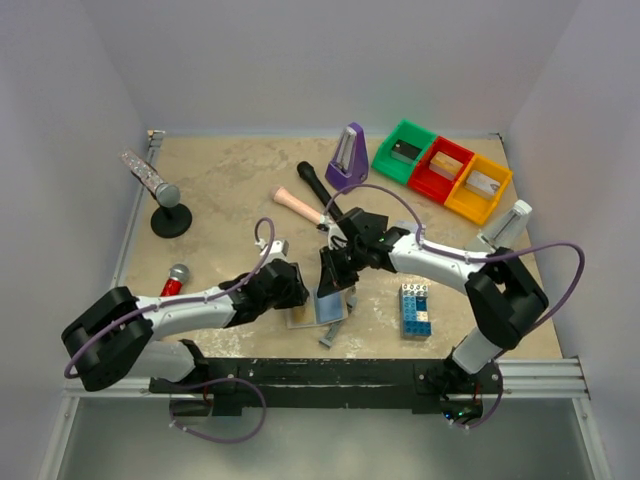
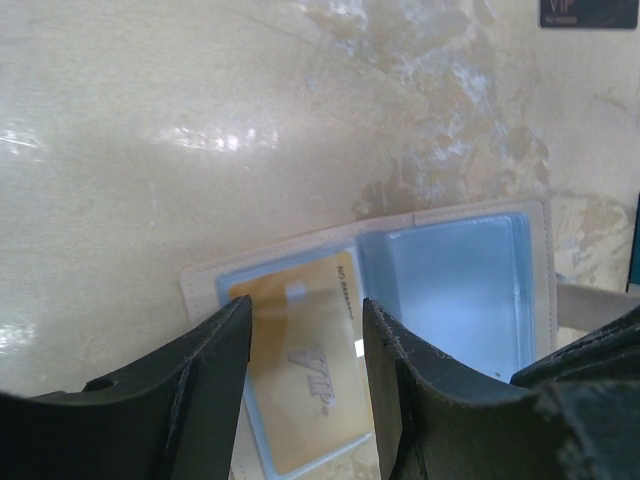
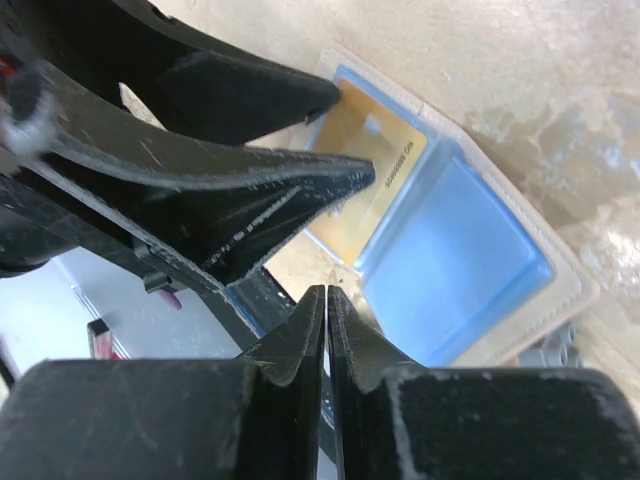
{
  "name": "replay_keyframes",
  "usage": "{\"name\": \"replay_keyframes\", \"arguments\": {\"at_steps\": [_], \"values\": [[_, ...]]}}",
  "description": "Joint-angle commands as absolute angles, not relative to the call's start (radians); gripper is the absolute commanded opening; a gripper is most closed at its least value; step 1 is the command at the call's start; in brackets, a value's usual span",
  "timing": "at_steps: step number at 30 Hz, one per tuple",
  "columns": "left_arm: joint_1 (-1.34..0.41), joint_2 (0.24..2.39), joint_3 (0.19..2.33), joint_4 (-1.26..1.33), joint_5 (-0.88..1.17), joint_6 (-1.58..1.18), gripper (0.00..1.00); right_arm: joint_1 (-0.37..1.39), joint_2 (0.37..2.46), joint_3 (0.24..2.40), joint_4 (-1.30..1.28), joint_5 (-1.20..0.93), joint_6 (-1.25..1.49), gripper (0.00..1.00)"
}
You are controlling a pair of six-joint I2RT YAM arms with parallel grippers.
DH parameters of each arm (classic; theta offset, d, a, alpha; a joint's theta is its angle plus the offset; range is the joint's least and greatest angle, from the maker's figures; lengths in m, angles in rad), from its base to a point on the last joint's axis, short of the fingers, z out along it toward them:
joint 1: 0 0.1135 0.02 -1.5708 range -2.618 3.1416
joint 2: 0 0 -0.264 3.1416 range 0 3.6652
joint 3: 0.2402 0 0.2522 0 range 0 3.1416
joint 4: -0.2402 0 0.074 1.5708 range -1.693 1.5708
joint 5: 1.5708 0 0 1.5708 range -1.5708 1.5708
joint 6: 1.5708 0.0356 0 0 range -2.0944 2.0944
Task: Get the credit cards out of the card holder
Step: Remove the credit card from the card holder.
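Observation:
The card holder (image 2: 450,285) lies open and flat on the table, seen also as a light-blue card holder (image 1: 328,307) between the two arms. A tan credit card (image 2: 305,375) marked VIP sits in its left panel; the right panel looks empty. My left gripper (image 2: 307,310) is open, one finger on each side of the tan card (image 3: 375,150). A black credit card (image 2: 588,12) lies on the table beyond the holder. My right gripper (image 3: 326,295) is shut with nothing in it, hovering at the holder's near edge (image 3: 450,260), close to the left gripper's fingers (image 3: 300,190).
A blue-and-white brick stack (image 1: 415,308) stands right of the holder, with a grey bar (image 1: 335,332) beside it. Behind are a purple metronome (image 1: 347,157), green (image 1: 405,150), red (image 1: 440,168) and yellow (image 1: 478,188) bins, and a pink-handled tool (image 1: 297,205). A microphone stand (image 1: 165,195) stands at the left.

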State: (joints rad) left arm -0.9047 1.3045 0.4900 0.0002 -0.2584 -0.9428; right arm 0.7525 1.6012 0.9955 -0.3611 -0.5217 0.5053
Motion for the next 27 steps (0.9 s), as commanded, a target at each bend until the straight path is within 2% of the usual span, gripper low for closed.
{"name": "replay_keyframes", "arguments": {"at_steps": [1,3,8,11,13,17,22,27], "values": [[-0.853,1.299,0.465,-0.120,-0.321,-0.962,0.53,0.756,1.649,1.048,-0.307,-0.589,0.523,0.10],[-0.835,1.278,0.453,-0.121,-0.321,-0.962,0.53,0.758,1.677,1.052,-0.284,-0.615,0.537,0.13],[-0.828,1.197,0.420,-0.120,-0.321,-0.966,0.53,0.762,1.732,1.028,-0.206,-0.658,0.587,0.35],[-0.828,1.158,0.403,-0.117,-0.308,-0.965,0.50,0.762,1.753,1.011,-0.157,-0.672,0.615,0.41],[-0.828,1.144,0.397,-0.123,-0.304,-0.965,0.46,0.764,1.758,1.009,-0.144,-0.667,0.623,0.42],[-0.828,1.094,0.370,-0.126,-0.301,-0.972,0.45,0.769,1.740,1.006,-0.137,-0.650,0.630,0.43],[-0.828,0.982,0.348,-0.133,-0.291,-0.979,0.55,0.796,1.718,1.022,-0.141,-0.638,0.634,0.43],[-0.830,0.878,0.331,-0.183,-0.304,-1.005,0.56,0.833,1.753,1.058,-0.160,-0.644,0.635,0.40]]}}
